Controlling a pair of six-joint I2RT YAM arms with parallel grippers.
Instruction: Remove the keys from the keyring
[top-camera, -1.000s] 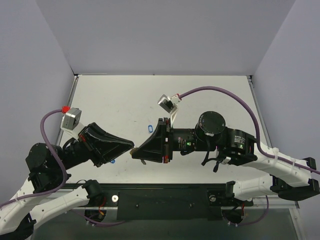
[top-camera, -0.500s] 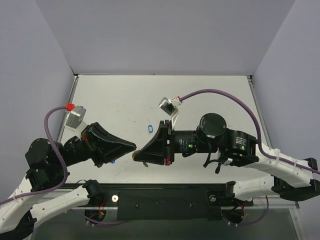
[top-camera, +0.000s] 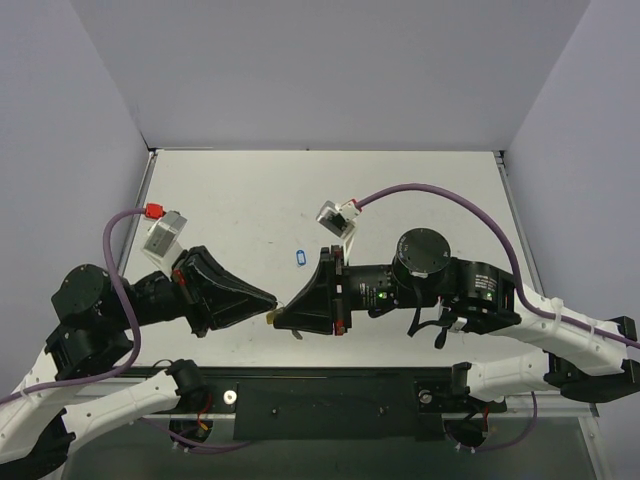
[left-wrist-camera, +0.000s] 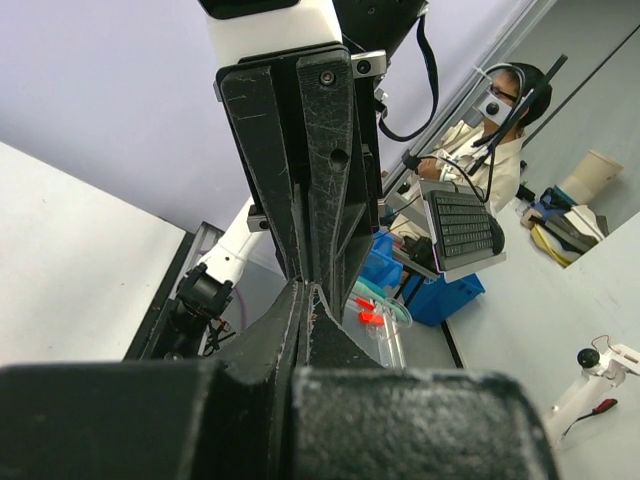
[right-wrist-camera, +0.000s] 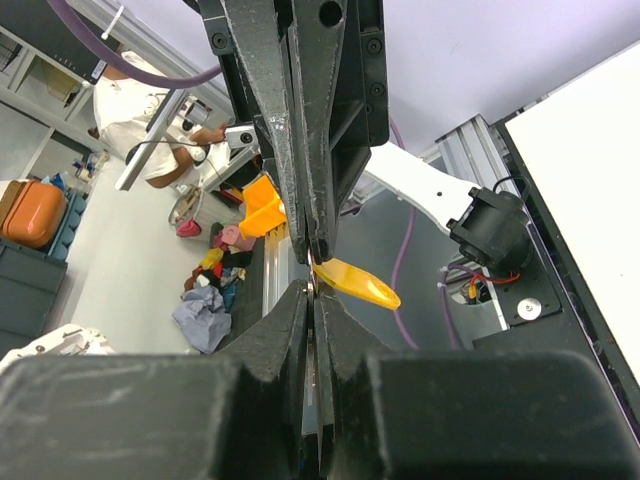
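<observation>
My left gripper (top-camera: 270, 298) and right gripper (top-camera: 280, 316) meet tip to tip above the table's near edge. The yellow-orange tag of the keyring (top-camera: 272, 314) shows as a sliver between them. In the right wrist view the tag (right-wrist-camera: 357, 284) hangs out to the right from the shut tips of the left gripper (right-wrist-camera: 312, 255). My right gripper (right-wrist-camera: 313, 292) is shut on a thin silver metal strip, seen edge-on, which looks like a key. In the left wrist view my left gripper (left-wrist-camera: 305, 287) is shut and touches the right gripper's fingers (left-wrist-camera: 330, 150); the tag and keys are hidden there.
A small blue tag (top-camera: 303, 258) lies on the white table (top-camera: 250, 200) just beyond the grippers. A small grey piece (top-camera: 297, 333) pokes out under the right gripper's tip. Grey walls close in the table on three sides.
Both grippers, still tip to tip, have shifted a little right and toward the near edge. The left wrist has turned a little. The blue tag now lies farther from the right gripper.
</observation>
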